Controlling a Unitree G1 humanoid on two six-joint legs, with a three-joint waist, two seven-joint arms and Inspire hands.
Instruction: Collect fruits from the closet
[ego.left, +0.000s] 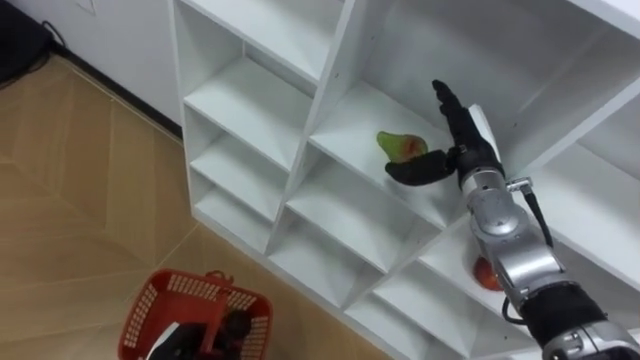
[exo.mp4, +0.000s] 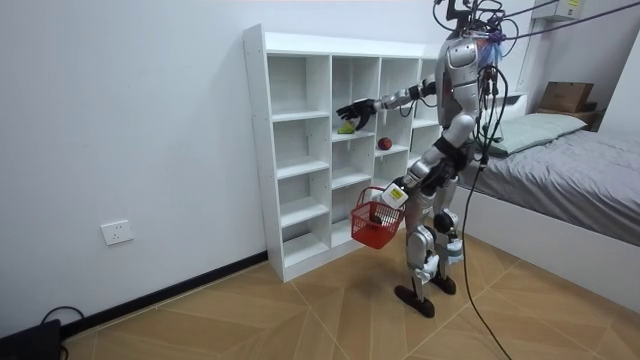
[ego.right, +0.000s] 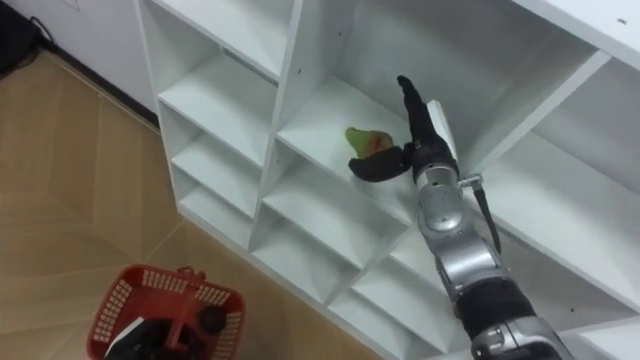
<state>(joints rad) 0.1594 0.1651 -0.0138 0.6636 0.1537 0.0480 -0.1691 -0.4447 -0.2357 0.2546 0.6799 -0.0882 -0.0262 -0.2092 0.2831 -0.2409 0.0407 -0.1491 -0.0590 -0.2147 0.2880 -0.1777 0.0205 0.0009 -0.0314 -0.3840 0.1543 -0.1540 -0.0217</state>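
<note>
A green pear-like fruit (ego.left: 400, 147) with a reddish patch lies on a shelf of the white closet (ego.left: 300, 150). My right hand (ego.left: 462, 138) is open just to its right, fingers straight and pointing into the compartment, thumb stretched under the fruit's near side. One shelf lower lies a red fruit (ego.left: 485, 272), partly hidden behind my right forearm. My left hand (ego.left: 232, 325) is shut on the handle of a red plastic basket (ego.left: 160, 300), which hangs low at my left above the floor. In the room view I stand facing the closet (exo.mp4: 290, 150) with the basket (exo.mp4: 375, 232) at hip height.
The closet's other compartments (ego.left: 250, 95) in view hold nothing. Wooden floor (ego.left: 70, 200) lies at its foot. In the room view a bed (exo.mp4: 570, 170) stands behind me at the right, with a cardboard box (exo.mp4: 565, 96) beyond it.
</note>
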